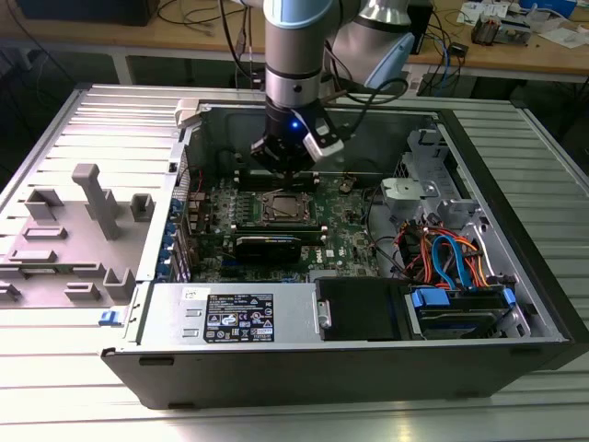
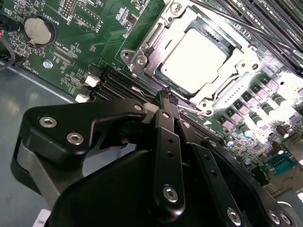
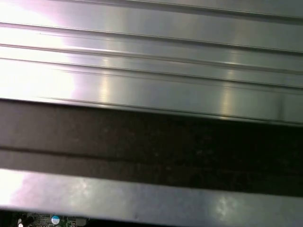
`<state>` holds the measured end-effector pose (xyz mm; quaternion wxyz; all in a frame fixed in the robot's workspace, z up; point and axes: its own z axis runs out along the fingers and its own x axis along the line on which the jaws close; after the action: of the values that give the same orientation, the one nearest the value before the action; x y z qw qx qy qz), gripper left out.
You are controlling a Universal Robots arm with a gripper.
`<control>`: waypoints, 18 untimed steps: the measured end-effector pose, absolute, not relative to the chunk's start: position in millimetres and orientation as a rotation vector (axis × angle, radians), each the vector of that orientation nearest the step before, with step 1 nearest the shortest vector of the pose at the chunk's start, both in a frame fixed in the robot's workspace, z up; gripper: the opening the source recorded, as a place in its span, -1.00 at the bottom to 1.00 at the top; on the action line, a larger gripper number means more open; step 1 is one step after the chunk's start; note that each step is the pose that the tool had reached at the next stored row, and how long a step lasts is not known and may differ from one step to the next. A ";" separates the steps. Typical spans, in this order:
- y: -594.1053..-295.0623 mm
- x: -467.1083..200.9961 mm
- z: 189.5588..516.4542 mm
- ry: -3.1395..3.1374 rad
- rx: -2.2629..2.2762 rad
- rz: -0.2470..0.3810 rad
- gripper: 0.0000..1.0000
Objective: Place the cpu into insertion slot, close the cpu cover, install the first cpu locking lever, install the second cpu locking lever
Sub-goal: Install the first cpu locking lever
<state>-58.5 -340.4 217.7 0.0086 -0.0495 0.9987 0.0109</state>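
In the second wrist view the cpu lies silvery and flat in the insertion slot. The cpu cover is folded down around it, framing its top. A thin wire locking lever runs along the socket edge nearest my fingers. My gripper is shut, its black fingertips pressed together right at that edge, nothing visibly held. From the exterior view my gripper hangs just behind the socket on the green motherboard.
The open computer case stands on a ribbed metal table. Black memory slots flank the socket. A power supply, drive bay and coloured cables fill the front and the exterior view's right. Grey fixtures sit outside the case.
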 end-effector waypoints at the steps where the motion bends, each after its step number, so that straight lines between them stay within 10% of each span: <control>1: -340.4 -58.0 217.3 3.120 -0.154 0.034 -0.79; 18: -340.3 -46.8 208.5 3.120 -0.154 0.034 -0.79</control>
<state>-46.8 -340.3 208.5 0.0086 -0.0494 0.9987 0.0109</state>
